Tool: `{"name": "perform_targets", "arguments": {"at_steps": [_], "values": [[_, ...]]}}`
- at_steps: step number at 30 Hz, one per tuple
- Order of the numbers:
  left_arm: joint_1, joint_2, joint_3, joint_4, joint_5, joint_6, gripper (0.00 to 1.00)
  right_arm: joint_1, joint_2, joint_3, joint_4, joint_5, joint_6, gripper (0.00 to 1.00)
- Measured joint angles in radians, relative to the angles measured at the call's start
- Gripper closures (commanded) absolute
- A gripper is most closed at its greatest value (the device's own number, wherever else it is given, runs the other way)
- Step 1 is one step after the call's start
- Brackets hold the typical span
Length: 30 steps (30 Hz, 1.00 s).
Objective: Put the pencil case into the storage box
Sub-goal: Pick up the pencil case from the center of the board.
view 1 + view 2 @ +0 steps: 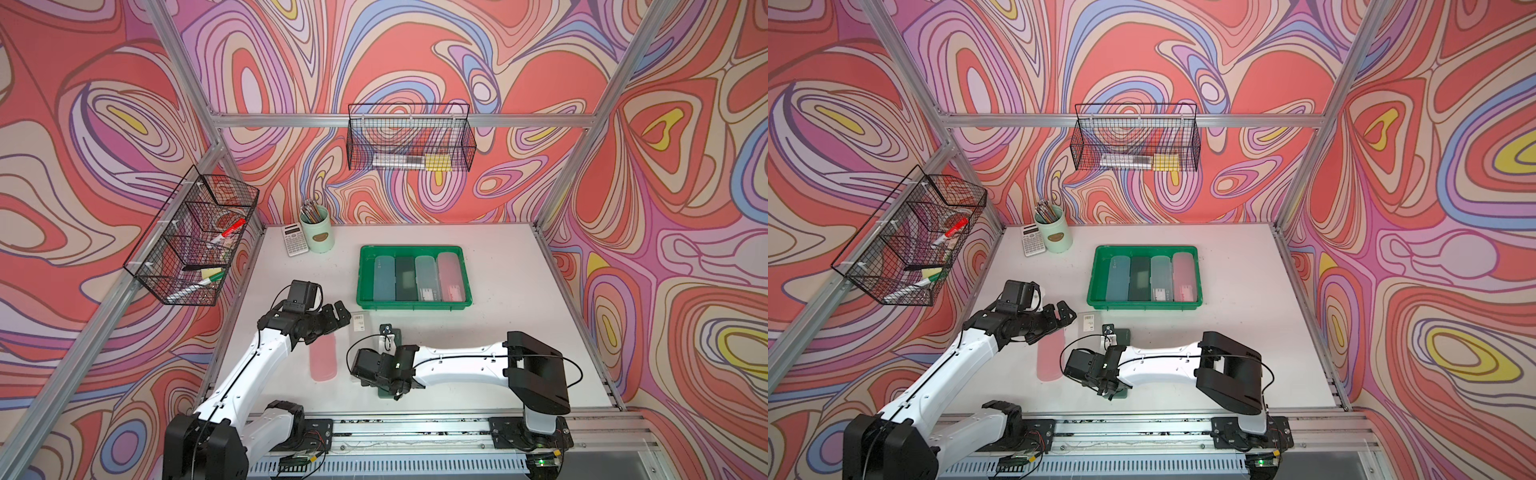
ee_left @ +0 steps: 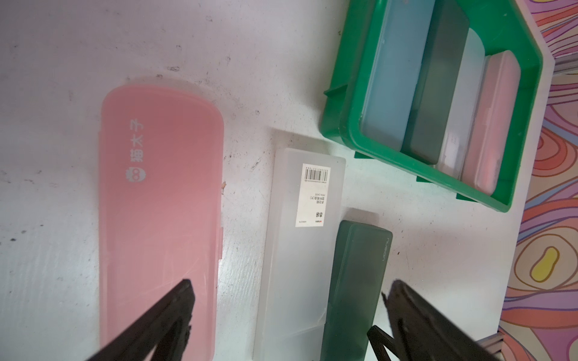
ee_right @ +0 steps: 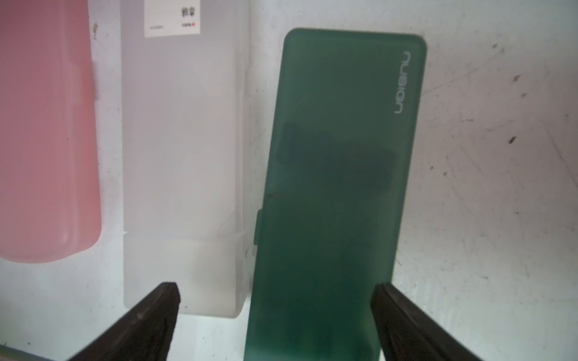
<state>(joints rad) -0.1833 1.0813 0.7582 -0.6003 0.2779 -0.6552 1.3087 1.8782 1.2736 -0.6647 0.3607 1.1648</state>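
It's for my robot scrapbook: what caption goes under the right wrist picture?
Open right gripper poised over a dark green pencil case, frosted white case and pink case lying alongside.

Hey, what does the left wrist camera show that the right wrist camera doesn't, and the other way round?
Only the left wrist view shows the storage box with four cases in it, the barcode on the clear case, the white logo on the pink case, and the left gripper, open. Only the right wrist view shows the ends of the clear and pink cases that the left cuts off, and the right gripper, open over the dark green case. Both show those three cases side by side on the white table.
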Motion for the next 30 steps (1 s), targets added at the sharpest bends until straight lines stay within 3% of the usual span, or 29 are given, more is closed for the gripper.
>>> {"name": "perform_targets", "arguments": {"at_steps": [16,30], "values": [[0.0,-0.018,0.0,0.0,0.035,-0.008,0.01,0.0,-0.214,-0.357,0.022,-0.011,0.108,0.02],[0.0,-0.029,0.0,0.0,0.041,-0.008,0.01,0.0,-0.239,-0.347,-0.005,0.001,-0.063,0.04]]}}
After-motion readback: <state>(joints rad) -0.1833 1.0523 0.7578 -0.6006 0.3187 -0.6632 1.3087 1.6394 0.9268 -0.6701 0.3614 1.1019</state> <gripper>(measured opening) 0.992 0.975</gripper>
